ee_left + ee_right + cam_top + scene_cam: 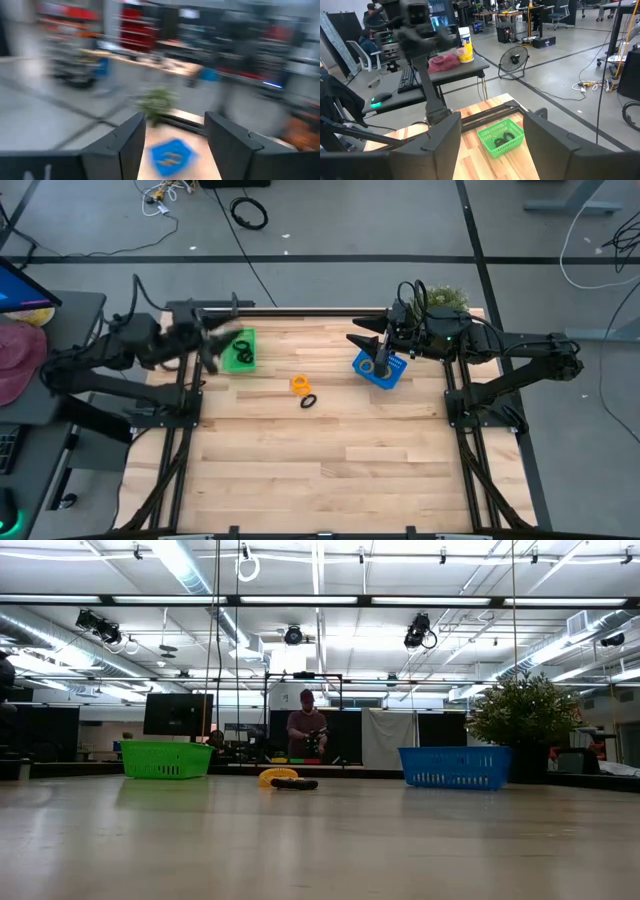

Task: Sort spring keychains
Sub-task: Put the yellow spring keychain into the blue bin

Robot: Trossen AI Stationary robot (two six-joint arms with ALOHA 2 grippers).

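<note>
Left gripper (215, 348) sits raised beside the green basket (240, 351) at the worktop's (330, 470) far left; fingers (125, 145) wide apart, nothing between them. Right gripper (362, 340) sits raised by the blue basket (381, 369), far right; fingers (445, 142) spread, empty. Black spring keychains (244, 353) lie in the green basket, orange ones (171, 156) in the blue. Two orange keychains (300, 384) and one black keychain (307, 401) lie on the worktop between the baskets, just beside each other.
</note>
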